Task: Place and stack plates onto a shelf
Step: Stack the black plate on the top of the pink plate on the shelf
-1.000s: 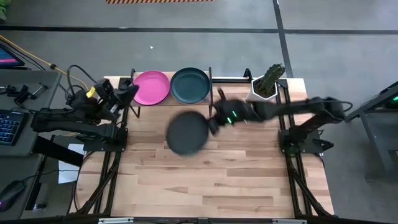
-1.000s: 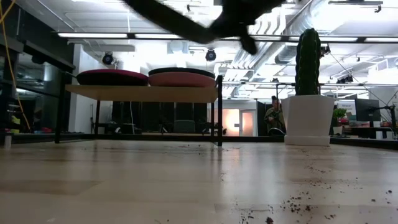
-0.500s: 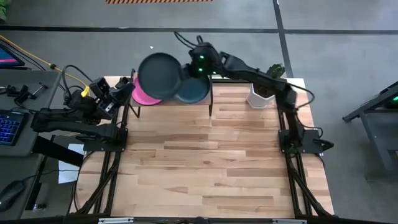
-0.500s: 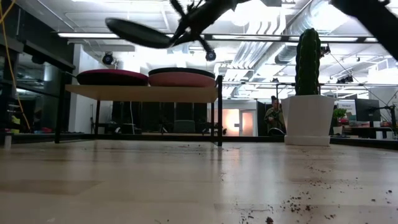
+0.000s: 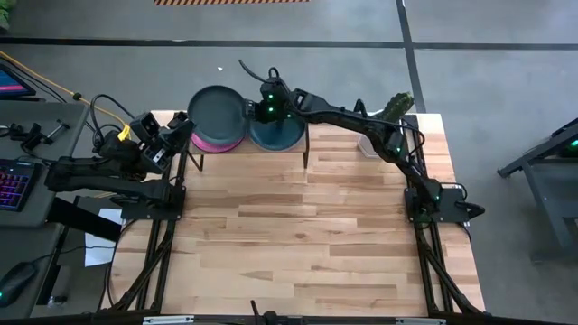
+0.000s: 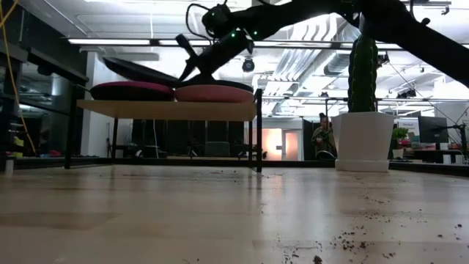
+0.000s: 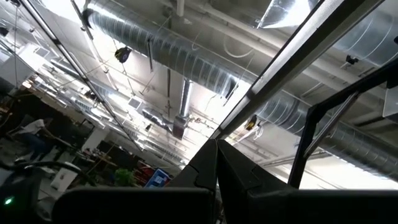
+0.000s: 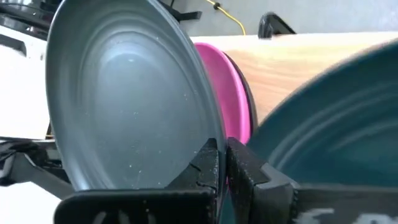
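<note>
Right claw [image 5: 250,112] clamped on the grey-green plate's [image 5: 215,112] rim, holding it tilted over the magenta plate [image 5: 219,142] on the shelf [image 6: 167,109], and released at this slant it could slide off; left claw [image 5: 180,129] waits, closed.

High view looks straight down on the whole bench [image 5: 298,244]. Low view sits at bench-top level, facing the shelf [image 6: 167,109] and room behind. Left wrist view points at the ceiling. Right wrist view is close on the held grey-green plate, shared with both.
</note>
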